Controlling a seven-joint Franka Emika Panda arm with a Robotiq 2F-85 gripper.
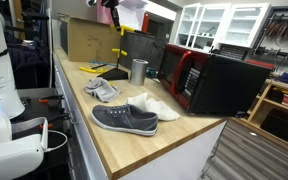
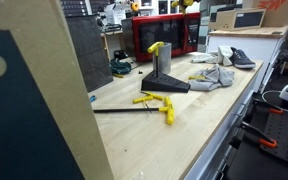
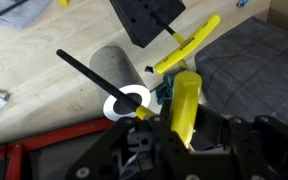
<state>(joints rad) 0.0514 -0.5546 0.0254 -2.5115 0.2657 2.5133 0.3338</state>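
In the wrist view my gripper (image 3: 180,138) is shut on a yellow stick-shaped object (image 3: 185,100) that stands up between the fingers. Below it stands a grey metal cup (image 3: 117,68) with a white ring (image 3: 127,103) at its mouth, and a thin black rod (image 3: 89,73) crosses it. In both exterior views the gripper (image 1: 112,10) (image 2: 187,6) hangs high above the wooden counter, over the cup (image 1: 138,71). A black plate with a yellow bar (image 3: 189,45) lies past the cup.
A red and black microwave (image 1: 209,80) stands at the counter's far side. A grey sneaker (image 1: 124,119), a white cloth (image 1: 156,105) and a grey cloth (image 1: 104,90) lie near the cup. A cardboard box (image 1: 89,38) stands behind. A yellow T-handle hex key (image 2: 159,103) lies on the counter.
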